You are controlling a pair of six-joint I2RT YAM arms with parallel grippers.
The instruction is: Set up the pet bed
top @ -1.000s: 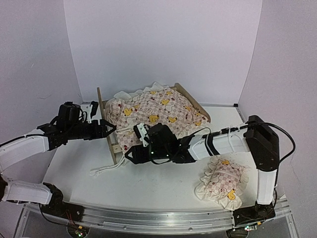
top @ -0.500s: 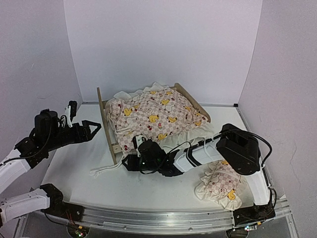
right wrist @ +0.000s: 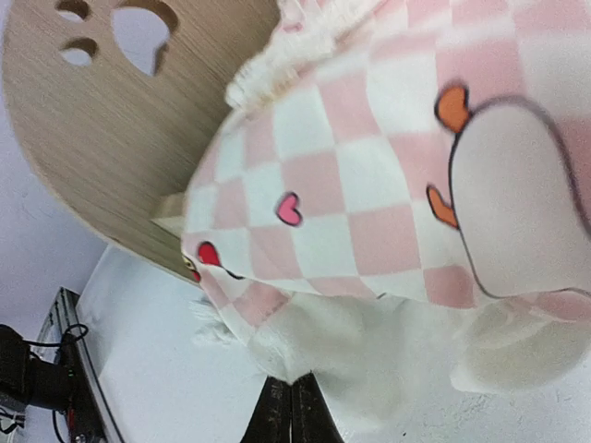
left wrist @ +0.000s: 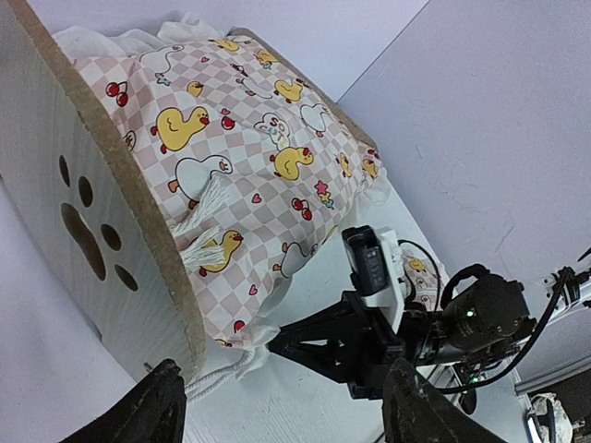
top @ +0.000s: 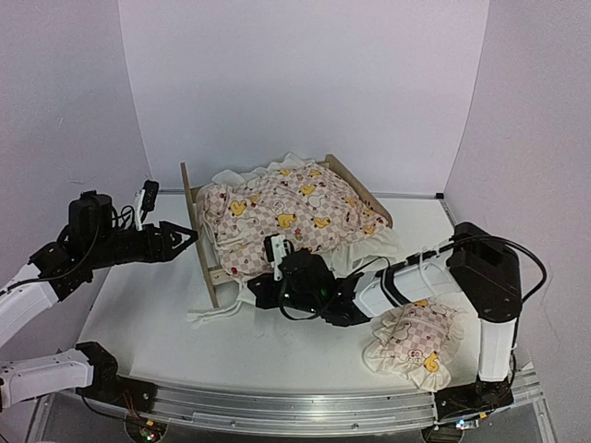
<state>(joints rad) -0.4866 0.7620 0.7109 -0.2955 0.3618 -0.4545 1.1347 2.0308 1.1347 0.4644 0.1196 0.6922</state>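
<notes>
The right hand point(right wrist: 288, 408) is clenched, its fingers pressed together at the white frill on the low near edge of the quilt point(top: 286, 217). Whether any frill is pinched between them cannot be told. The left hand point(top: 187, 242) is released, fingers spread wide and holding nothing, just beside the outer face of the headboard point(left wrist: 42, 129). The pet bed point(top: 362, 191) sits toward the back of the counter point(top: 277, 355), headboard to the left, with the duck-print quilt heaped over it and spilling off its near side. White cords point(top: 208, 314) lie on the counter below the headboard. A matching frilled pillow point(top: 413, 340) lies well apart, near the right arm's base.
</notes>
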